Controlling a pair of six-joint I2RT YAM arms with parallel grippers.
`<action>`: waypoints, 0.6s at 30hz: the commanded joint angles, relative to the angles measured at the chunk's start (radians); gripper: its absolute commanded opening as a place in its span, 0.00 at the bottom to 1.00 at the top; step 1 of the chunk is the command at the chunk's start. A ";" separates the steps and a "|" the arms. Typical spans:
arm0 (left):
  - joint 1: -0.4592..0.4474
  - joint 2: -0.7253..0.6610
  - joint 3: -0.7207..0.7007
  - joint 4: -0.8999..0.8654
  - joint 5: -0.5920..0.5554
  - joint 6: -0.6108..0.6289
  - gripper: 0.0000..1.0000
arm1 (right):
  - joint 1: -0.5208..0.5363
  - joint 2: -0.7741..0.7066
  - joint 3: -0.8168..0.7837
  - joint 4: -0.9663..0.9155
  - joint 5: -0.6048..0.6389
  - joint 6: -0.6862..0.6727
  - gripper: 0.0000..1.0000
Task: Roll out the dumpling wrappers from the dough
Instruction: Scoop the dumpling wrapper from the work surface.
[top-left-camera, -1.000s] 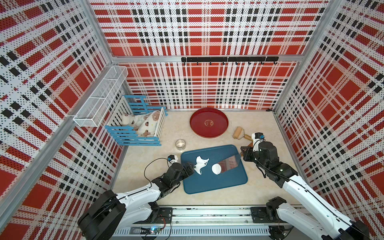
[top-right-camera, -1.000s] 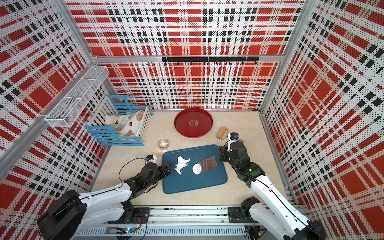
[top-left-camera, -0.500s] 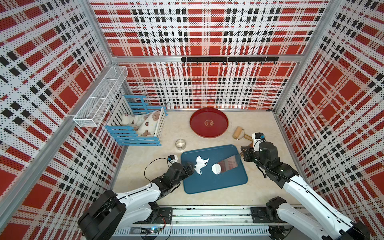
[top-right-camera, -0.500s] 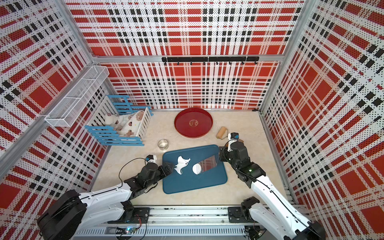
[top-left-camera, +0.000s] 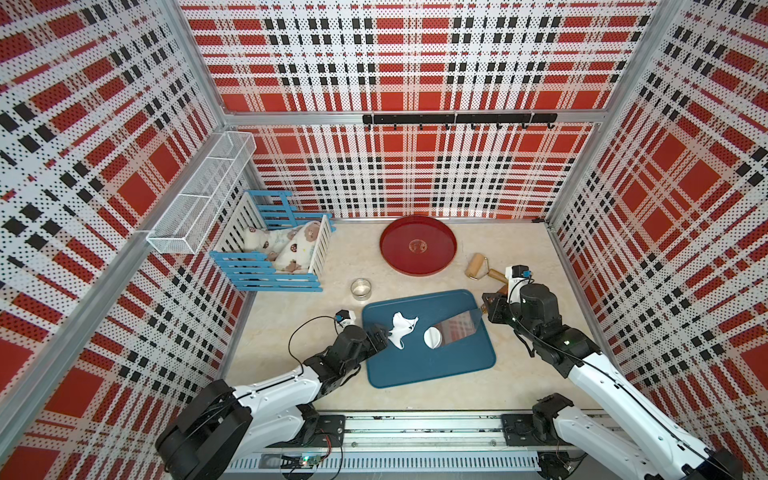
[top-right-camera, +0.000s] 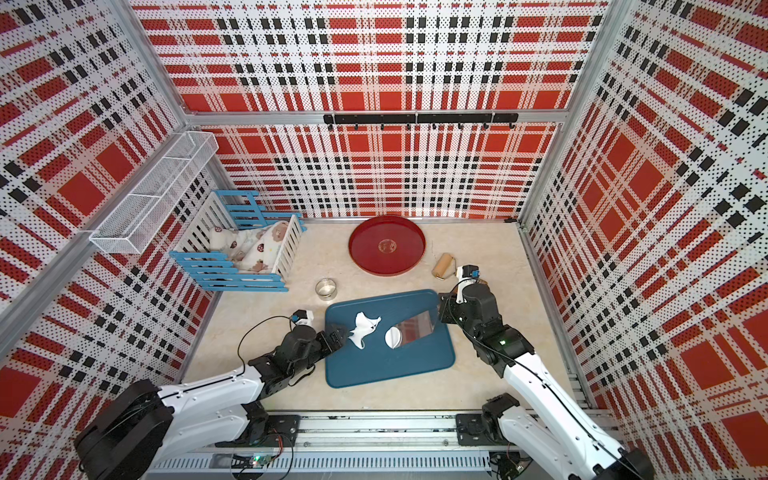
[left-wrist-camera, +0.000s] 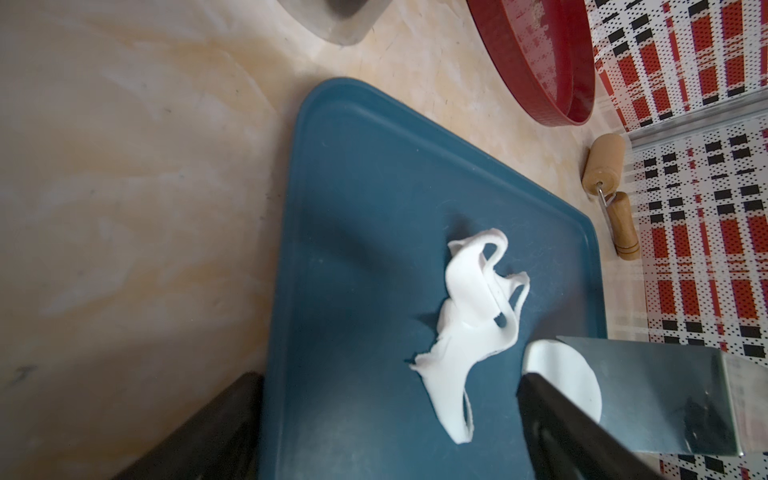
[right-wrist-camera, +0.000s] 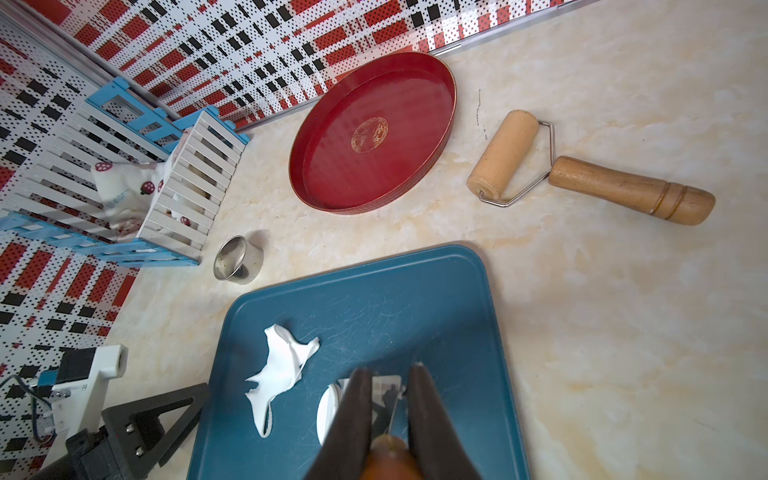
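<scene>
Change since 1 second earlier: none seen; both arms, dough and wrapper lie as they did.

Top views. Blue tray on the desk. On it:
- 1 dumpling wrapper, round and flat, near the tray's middle.
- Dough, a ragged crumpled scrap just beside the wrapper, toward the left arm.

Left claw: jaws wide, empty, at the tray's edge just short of the dough. Right claw: narrow, holding a scraper whose blade slopes down to the wrapper's edge. Roller, metal ring and red plate sit off the tray, ungripped.

Left wrist view. Dough lies ahead of the spread fingers, untouched. The blade overlaps the wrapper; under or over it, cannot tell.

Right wrist view. Fingers clamp the scraper near its handle; the wrapper is partly hidden behind them.

Step, judged: lifting the cut wrapper off the tray. The next move calls for the blade kept low and slid fully beneath without creasing; the red plate is the likely destination.
</scene>
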 joint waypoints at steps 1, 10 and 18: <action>0.000 0.004 -0.018 0.006 0.018 -0.006 0.99 | -0.006 -0.028 0.043 0.016 -0.020 0.015 0.00; 0.000 0.004 -0.020 0.007 0.017 -0.007 0.99 | -0.007 -0.035 0.054 0.007 -0.021 0.015 0.00; 0.000 0.004 -0.021 0.009 0.017 -0.007 0.99 | -0.008 -0.037 0.057 0.007 -0.021 0.015 0.00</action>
